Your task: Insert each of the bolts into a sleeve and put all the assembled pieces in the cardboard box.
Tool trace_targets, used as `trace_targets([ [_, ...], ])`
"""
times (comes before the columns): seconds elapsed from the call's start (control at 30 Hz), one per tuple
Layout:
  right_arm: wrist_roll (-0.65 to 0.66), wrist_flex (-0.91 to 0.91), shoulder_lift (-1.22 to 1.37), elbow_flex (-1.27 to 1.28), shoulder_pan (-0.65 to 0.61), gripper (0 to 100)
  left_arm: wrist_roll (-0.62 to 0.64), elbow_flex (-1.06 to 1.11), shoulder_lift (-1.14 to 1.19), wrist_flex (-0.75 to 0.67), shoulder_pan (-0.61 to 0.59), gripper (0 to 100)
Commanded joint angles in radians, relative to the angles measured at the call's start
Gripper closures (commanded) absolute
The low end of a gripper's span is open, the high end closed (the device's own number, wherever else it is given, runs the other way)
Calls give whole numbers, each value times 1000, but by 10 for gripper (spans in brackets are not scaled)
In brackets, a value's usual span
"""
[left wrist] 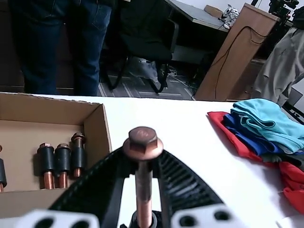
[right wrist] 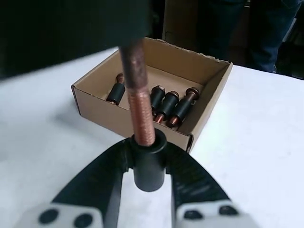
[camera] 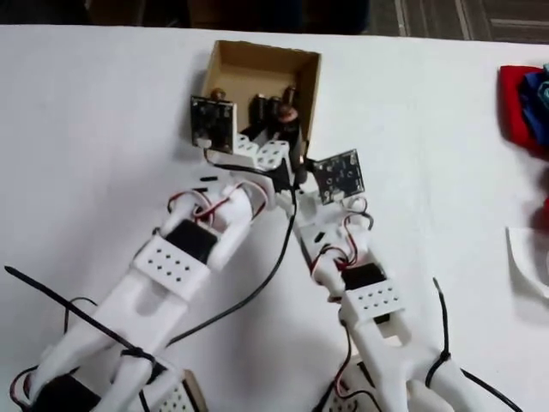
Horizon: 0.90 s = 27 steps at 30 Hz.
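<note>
Near the cardboard box (camera: 257,73) holding four assembled pieces (right wrist: 164,104), the joining step is under way: the left gripper (left wrist: 143,160) is clenching a bolt (left wrist: 143,141), the right gripper (right wrist: 149,153) is grasping a sleeve (right wrist: 149,171), and the bolt's threaded end is sitting in the sleeve's mouth, probably needing a straight push next.

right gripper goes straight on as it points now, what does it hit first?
Probably the cardboard box, its near wall, just beyond the sleeve the right gripper holds; the bolt sits in that sleeve. Depth unclear.
</note>
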Motion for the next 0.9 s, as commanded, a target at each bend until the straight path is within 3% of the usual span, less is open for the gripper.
trace_targets([
  [0.0,-12,-24,-8,-61,8,978,2,18,-5,-25,9,973],
  [0.23,-12,-24,-8,-63,8,978,-52,87,-5,-5,12,973],
  [0.37,-12,-24,-8,-64,8,978,-189,87,-5,127,51,973],
  [0.7,-12,-16,-10,-89,8,978,-198,-79,-9,370,51,964],
  [0.87,-12,35,-16,-94,8,978,-198,-150,-9,489,44,781],
])
